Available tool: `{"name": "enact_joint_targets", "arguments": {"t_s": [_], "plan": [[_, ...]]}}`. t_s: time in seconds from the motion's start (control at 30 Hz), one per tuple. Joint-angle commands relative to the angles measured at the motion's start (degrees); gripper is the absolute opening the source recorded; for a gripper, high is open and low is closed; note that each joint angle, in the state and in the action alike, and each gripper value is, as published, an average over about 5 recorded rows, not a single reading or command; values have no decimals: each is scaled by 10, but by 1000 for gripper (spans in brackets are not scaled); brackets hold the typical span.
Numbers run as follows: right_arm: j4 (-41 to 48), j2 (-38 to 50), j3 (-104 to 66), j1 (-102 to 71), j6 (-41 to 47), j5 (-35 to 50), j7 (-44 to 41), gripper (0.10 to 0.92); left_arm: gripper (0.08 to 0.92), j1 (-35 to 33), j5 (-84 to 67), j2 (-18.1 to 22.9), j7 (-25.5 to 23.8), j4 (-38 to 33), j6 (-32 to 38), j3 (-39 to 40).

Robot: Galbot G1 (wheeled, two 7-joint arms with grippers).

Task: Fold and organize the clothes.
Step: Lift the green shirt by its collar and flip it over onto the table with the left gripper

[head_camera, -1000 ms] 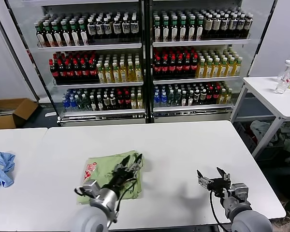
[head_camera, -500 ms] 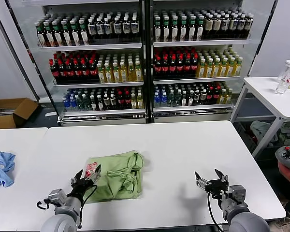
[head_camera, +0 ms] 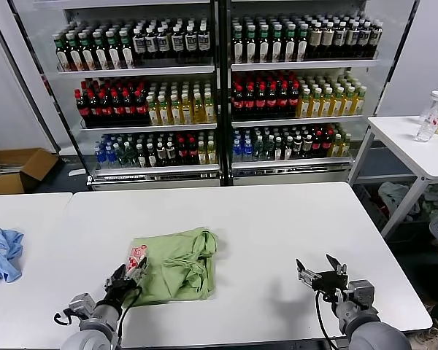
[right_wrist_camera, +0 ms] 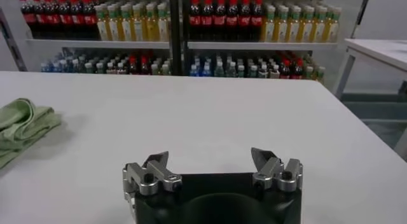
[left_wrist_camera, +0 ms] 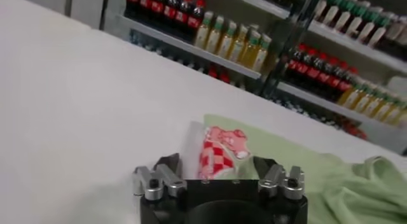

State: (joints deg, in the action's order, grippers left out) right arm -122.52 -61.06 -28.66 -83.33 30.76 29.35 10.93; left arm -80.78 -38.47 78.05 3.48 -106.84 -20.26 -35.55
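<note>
Hovering my left gripper (head_camera: 131,271) with its jaws apart and empty at the near-left corner of the green polo shirt (head_camera: 177,264), just beside the red-and-white patch (left_wrist_camera: 219,152). The shirt lies folded into a compact, slightly rumpled rectangle on the white table (head_camera: 277,226), left of centre. My right gripper (head_camera: 320,271) waits over bare tabletop, well apart from the shirt, jaws also apart and empty. I judge folding nearly complete; the next move probably calls for closing my left gripper on the shirt's left edge by the patch. Behind the table stand glass-fronted coolers (head_camera: 219,87) of bottled drinks; a light blue garment (head_camera: 0,254) lies on the adjoining table.
</note>
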Motion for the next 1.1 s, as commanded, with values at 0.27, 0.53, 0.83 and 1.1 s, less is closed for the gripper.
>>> {"name": "enact_joint_targets", "arguments": {"t_s": [0.27, 0.53, 0.83, 1.1], "plan": [[-5, -8, -1, -4, 1, -2, 2, 823, 498, 18, -182, 20, -24, 14, 14, -23], [-7, -12, -3, -5, 3, -3, 3, 823, 273, 28, -287, 33, -30, 31, -3, -41], [-7, -12, -6, -5, 4, -2, 4, 823, 106, 40, -369, 44, -37, 31, -22, -76], [2, -13, 5, 11, 3, 1, 3, 823, 106, 30, -354, -22, -24, -20, -41, -227]]}}
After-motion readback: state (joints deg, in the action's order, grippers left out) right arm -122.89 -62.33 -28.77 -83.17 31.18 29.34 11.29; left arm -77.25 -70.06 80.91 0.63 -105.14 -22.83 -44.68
